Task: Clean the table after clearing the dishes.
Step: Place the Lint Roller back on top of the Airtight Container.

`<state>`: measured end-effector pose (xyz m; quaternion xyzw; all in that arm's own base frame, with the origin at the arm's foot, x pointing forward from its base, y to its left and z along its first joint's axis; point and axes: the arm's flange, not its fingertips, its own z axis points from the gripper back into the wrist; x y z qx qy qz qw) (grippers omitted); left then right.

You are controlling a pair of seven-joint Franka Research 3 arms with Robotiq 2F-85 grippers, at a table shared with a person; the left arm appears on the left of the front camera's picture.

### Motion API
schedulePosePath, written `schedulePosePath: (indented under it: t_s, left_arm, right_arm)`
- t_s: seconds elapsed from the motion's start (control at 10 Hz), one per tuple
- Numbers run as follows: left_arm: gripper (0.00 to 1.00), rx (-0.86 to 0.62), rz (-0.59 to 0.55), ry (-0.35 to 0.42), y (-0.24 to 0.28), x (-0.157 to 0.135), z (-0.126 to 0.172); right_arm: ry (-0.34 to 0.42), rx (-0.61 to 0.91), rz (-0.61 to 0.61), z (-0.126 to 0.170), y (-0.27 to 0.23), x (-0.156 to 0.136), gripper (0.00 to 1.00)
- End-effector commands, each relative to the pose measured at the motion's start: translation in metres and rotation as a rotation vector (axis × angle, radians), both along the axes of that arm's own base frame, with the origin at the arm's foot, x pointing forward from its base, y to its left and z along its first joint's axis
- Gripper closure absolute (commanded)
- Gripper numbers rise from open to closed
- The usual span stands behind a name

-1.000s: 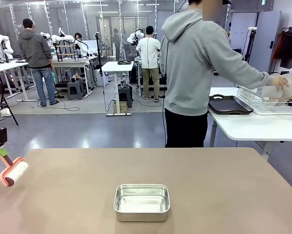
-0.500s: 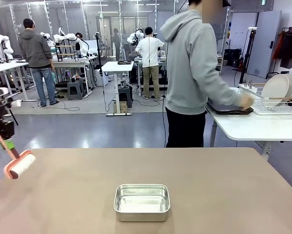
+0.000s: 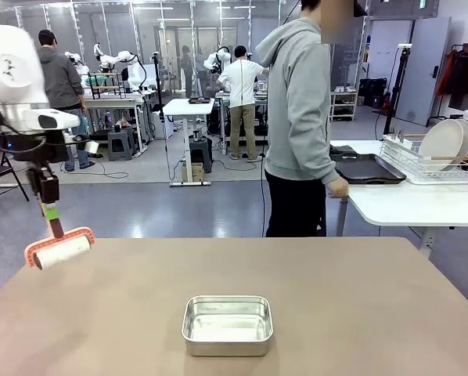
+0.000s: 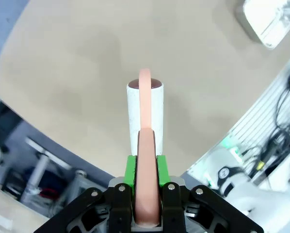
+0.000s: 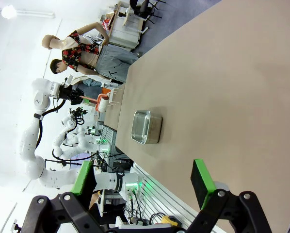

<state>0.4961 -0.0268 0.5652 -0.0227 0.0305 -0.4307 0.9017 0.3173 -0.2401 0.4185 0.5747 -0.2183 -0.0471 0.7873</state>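
Observation:
The tan table (image 3: 336, 298) spreads across the front view. My left gripper (image 3: 52, 213) hangs over its far left corner, shut on the salmon handle of a lint roller (image 3: 59, 252) whose white roll points down at the tabletop. In the left wrist view the green pads (image 4: 130, 167) clamp that handle, and the roller (image 4: 145, 111) hovers above the table (image 4: 77, 87) near its edge. My right gripper (image 5: 142, 179) stands open and holds nothing above the table (image 5: 217, 87). The dishes, white plates (image 3: 441, 143), stand upright in a wire rack beside a dark tray (image 3: 367, 168) on the white side table.
A shiny metal pan (image 3: 227, 324) sits at the table's near middle, also seen as the pan (image 4: 268, 19) and the pan (image 5: 146, 127). A person in a grey hoodie (image 3: 300, 117) stands at the far edge, one hand (image 3: 337, 188) by the white table (image 3: 406, 207).
My left arm has risen and swung right, carrying the roller from the left edge in over the table's corner. The person has pulled the hand back from the rack and turned.

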Motion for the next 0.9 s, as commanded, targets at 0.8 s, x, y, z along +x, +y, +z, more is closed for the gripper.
schedulePosePath:
  t_s: [0.8]
  left_arm:
    - [0.79, 0.040, -0.675, -0.071, -0.160, -0.058, 0.024]
  right_arm:
    - [-0.006, -0.007, -0.006, 0.002, 0.000, -0.001, 0.00]
